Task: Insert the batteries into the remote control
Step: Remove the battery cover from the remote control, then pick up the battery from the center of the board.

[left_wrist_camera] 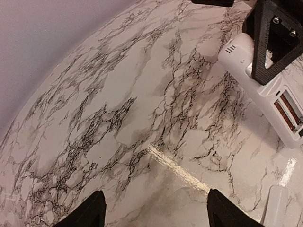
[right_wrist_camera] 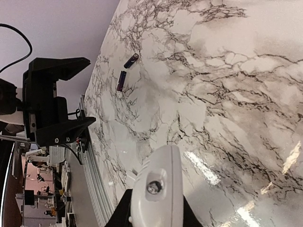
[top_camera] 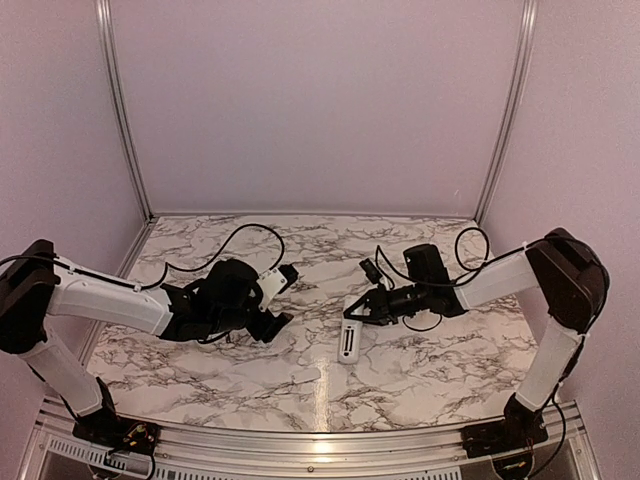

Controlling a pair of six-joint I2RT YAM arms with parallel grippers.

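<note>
The white remote control [top_camera: 349, 342] is held up above the middle of the marble worktop [top_camera: 450, 385], a little toward the near edge. Its back faces up, and the long battery slot is open. The left wrist view shows little reddish metal parts inside the slot.

The right hand [top_camera: 356, 311] is clamped on the far end of the remote control. One black finger [left_wrist_camera: 272, 40] lies across the white body.

The left hand [top_camera: 284, 298] hangs just above the worktop, left of the remote control and not touching it. Its two fingers [left_wrist_camera: 90, 213] are wide apart, with only bare marble between them.

The two batteries [right_wrist_camera: 122, 81] lie on the worktop near its left edge, well apart from the remote control. They are dark and thin, and they lie close to each other, almost end to end. No hand touches them.

A small white piece [left_wrist_camera: 277, 208] lies flat on the worktop just beside the remote control. I cannot tell what it is.
</note>
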